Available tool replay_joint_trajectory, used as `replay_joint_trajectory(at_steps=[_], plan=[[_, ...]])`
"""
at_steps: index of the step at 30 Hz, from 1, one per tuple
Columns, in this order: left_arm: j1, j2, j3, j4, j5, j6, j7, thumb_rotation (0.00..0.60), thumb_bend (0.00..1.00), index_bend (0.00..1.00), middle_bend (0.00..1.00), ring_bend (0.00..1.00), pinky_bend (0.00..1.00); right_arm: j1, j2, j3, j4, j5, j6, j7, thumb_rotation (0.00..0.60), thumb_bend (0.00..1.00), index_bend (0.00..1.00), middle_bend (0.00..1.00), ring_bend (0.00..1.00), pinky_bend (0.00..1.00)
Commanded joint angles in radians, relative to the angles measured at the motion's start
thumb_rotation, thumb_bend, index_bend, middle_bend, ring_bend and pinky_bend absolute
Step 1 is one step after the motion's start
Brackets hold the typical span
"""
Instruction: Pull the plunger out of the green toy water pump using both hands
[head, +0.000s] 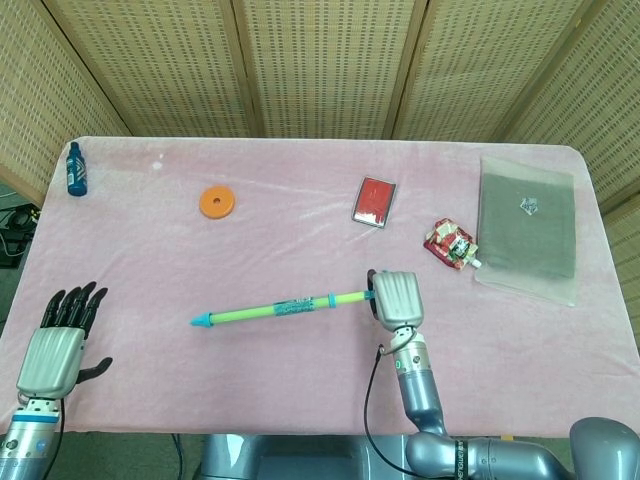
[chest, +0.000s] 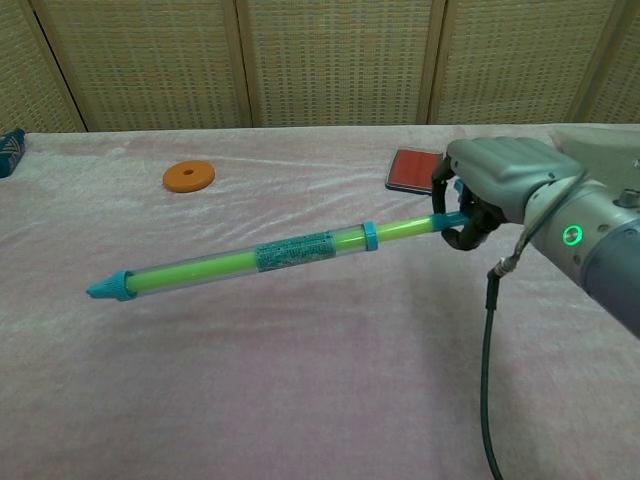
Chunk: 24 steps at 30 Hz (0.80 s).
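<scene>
The green toy water pump (head: 275, 309) (chest: 250, 259) is a long green tube with a teal tip at its left end and a teal collar near its right. My right hand (head: 395, 298) (chest: 497, 181) grips the plunger handle at the pump's right end and holds that end up, so the pump slopes down to the left with its tip (chest: 107, 287) low. My left hand (head: 62, 337) hovers at the table's near-left corner with fingers spread and nothing in them; the chest view does not show it.
An orange disc (head: 217, 202) lies at the back left and a blue bottle (head: 75, 168) at the far-left edge. A red box (head: 374, 201), a red pouch (head: 450, 244) and a grey flat bag (head: 527, 225) sit to the right on the pink cloth (head: 300, 250).
</scene>
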<state>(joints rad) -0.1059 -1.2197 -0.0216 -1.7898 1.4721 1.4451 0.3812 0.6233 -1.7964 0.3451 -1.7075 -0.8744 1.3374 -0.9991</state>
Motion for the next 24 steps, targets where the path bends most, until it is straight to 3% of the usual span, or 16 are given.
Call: replay_joint_trajectory(at_steps=[1,6,9,16,24], plan=[[-0.018,0.013,-0.022,-0.042,-0.008,-0.006,0.025,0.600,0.14,0.01,0.05,0.05,0.04,0.021,0.016,0.019,-0.044,0.026,0.031,-0.038,0.600,0.60,0.86,1.00,0.98,0.86],[-0.052,0.008,-0.078,-0.093,-0.039,-0.009,0.051,0.600,0.21,0.25,0.57,0.50,0.46,0.043,0.016,0.029,-0.092,0.062,0.066,-0.081,0.600,0.60,0.86,1.00,0.98,0.86],[-0.078,0.008,-0.109,-0.130,-0.082,-0.031,0.072,0.600,0.24,0.34,0.71,0.63,0.58,0.056,0.013,0.033,-0.113,0.084,0.087,-0.101,0.600,0.60,0.86,1.00,0.98,0.86],[-0.152,0.037,-0.144,-0.277,-0.292,-0.154,0.167,0.600,0.24,0.33,0.79,0.71,0.65,0.094,-0.011,0.040,-0.136,0.118,0.137,-0.140,0.600,0.60,0.87,1.00,0.98,0.86],[-0.226,-0.008,-0.171,-0.317,-0.486,-0.187,0.274,0.600,0.24,0.27,0.81,0.73,0.66,0.127,-0.045,0.044,-0.122,0.147,0.162,-0.157,0.600,0.60,0.87,1.00,0.98,0.86]])
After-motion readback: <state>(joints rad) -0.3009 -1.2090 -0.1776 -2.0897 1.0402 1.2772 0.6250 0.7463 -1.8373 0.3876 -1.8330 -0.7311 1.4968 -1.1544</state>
